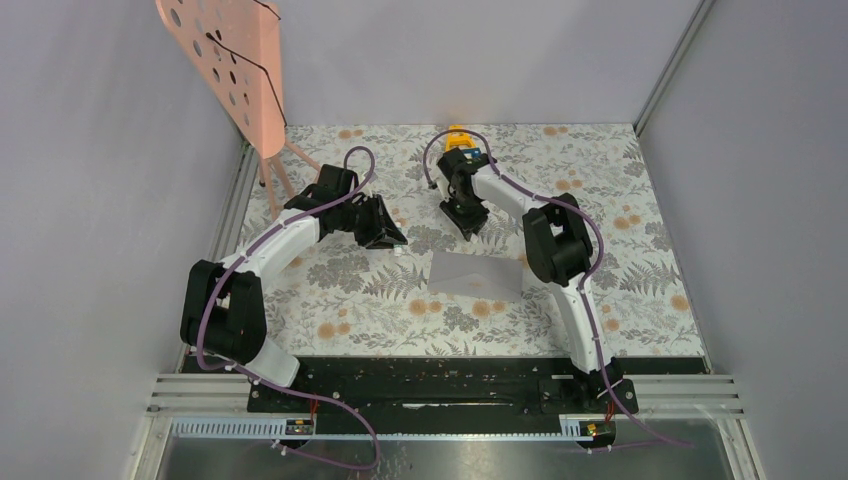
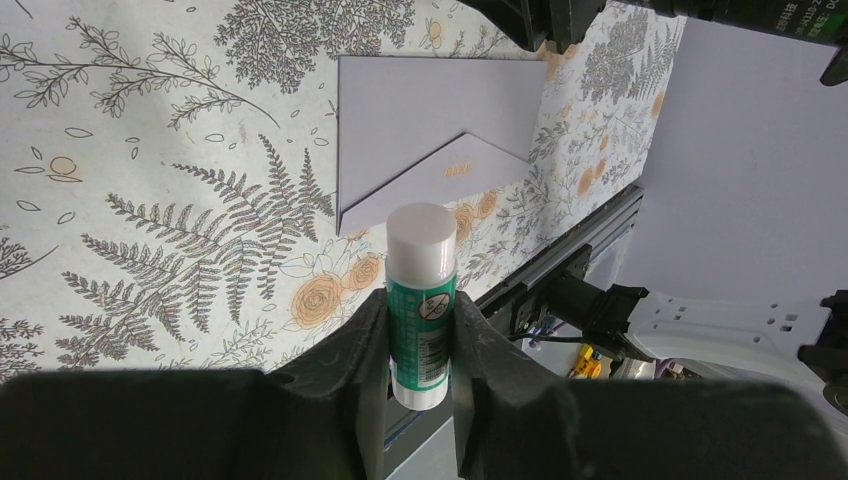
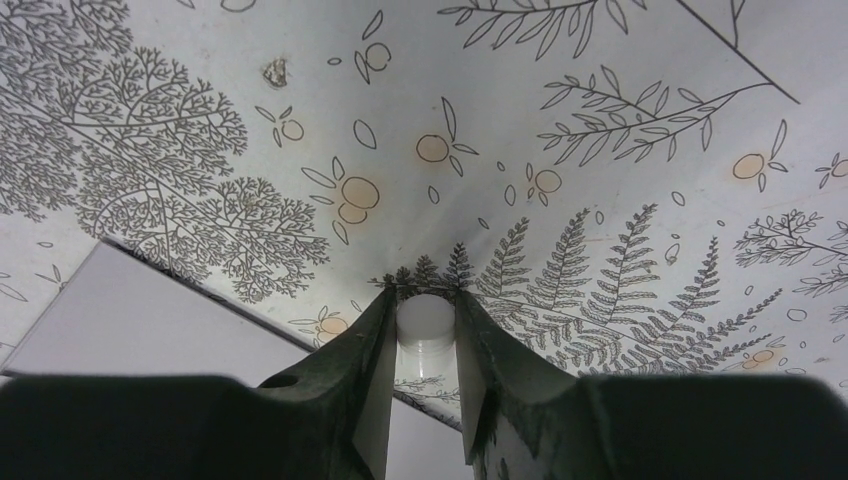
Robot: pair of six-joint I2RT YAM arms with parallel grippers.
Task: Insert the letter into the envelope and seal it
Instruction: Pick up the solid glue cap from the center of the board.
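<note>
Presently, one envelope [image 1: 475, 275] is recorded lying flat on the floral table [image 1: 330, 310], a little toward the arm bases from both grippers. Its long axis is seen running left to right, roughly parallel to the near table edge. The triangular flap is seen lying down over the body in the left wrist view. Whether it is stuck cannot be told.

Left gripper [image 2: 420, 305]: clamped on one glue stick [image 2: 421, 250], green-labelled, with its white end pointing toward the envelope. From this gripper the envelope is placed ahead, to the right and toward the bases, close by but apart.

Right gripper [image 3: 425, 297]: closed on one small white round piece [image 3: 425, 325], judged to be the glue-stick cap. It is held low over the table. The far long edge of the envelope is seen just beside it, toward the bases.

In the top view the right gripper is judged slightly the nearer of the two. The glue, however, is carried by the left, so the coming move is judged to depend on the left gripper's short reach rightward and nearward to the flap.

Count: envelopes, one; glue sticks, one; cap-like pieces, one. No letter sheet is seen, and whether it is already inside cannot be told. One pink perforated board [image 1: 225, 60] is noted at the far left.
</note>
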